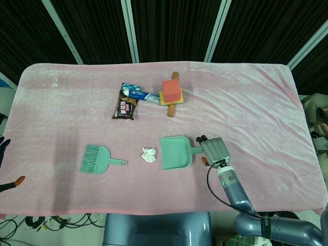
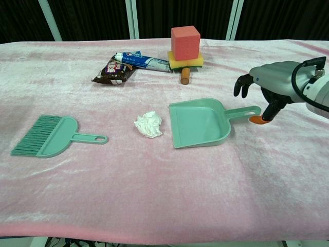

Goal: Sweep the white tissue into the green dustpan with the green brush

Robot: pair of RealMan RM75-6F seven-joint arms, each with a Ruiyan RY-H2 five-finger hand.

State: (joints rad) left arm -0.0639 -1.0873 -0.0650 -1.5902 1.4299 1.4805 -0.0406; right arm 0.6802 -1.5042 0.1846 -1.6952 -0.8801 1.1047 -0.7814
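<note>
We see the green dustpan (image 2: 199,123) lying flat on the pink cloth (image 2: 154,195) at centre frame, its handle pointing right toward the right hand (image 2: 268,87), which hovers over the handle's end with fingers curled downward; we cannot tell whether they actually grip it. The white tissue (image 2: 148,124) sits crumpled just left of the dustpan's open mouth, and the green brush (image 2: 51,136) lies untouched well to the left. Only fingertips of the left hand (image 1: 4,164) peek in at the left edge of the head view, state unclear.
</note>
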